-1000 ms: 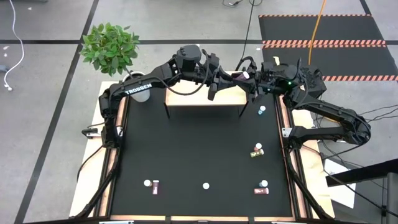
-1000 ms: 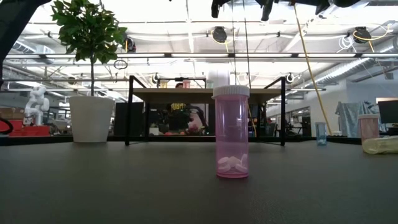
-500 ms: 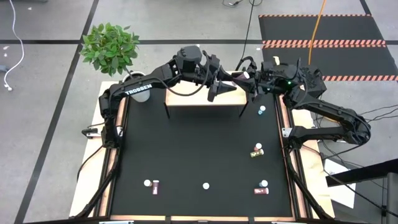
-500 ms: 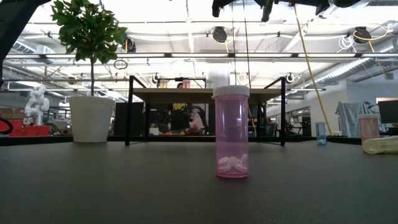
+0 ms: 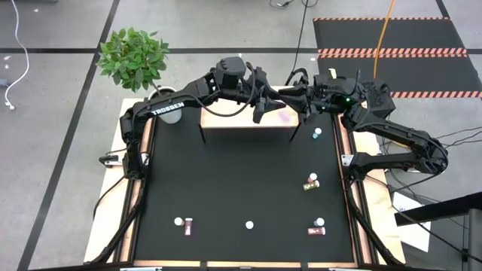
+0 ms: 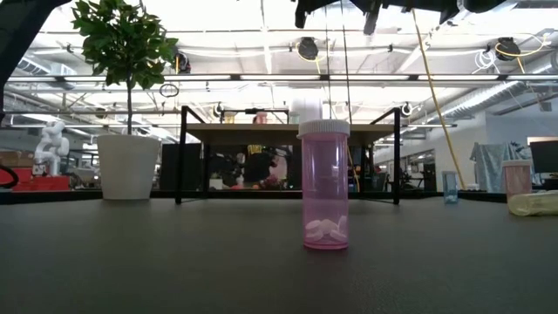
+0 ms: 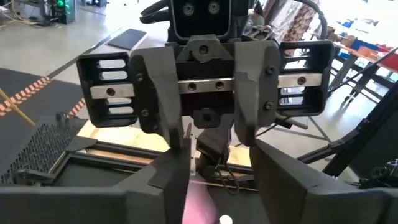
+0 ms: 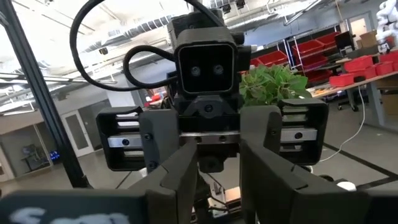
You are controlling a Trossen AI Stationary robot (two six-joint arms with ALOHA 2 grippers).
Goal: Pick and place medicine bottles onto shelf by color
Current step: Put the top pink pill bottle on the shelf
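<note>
Left gripper: your left gripper [image 5: 265, 105] hangs over the right half of the shelf [image 5: 226, 119], nose to nose with the other arm. You cannot tell from these views whether it is gripping anything.
Right gripper: your right gripper [image 5: 303, 105] sits over the shelf's right end, facing the left one. Its fingers [image 7: 171, 118] stand somewhat apart, but whether they hold something cannot be told.
Between them: a pink patch [image 5: 284, 115] shows just under the two grippers. It is probably a bottle, though it is too blurred to be sure.
Left on the table: at least five bottles are well apart from the shelf. They are a teal one [image 5: 317, 134] near the right leg, a yellow one [image 5: 310, 182] lying down, a pink one [image 5: 317, 229] front right, a pink one [image 5: 185, 223] front left, and the upright pink one [image 6: 324, 186] front centre.
Progress: you are early, with about three bottles shelved and no colour groups formed.
Remaining: you have most of the picking and sorting ahead.
</note>
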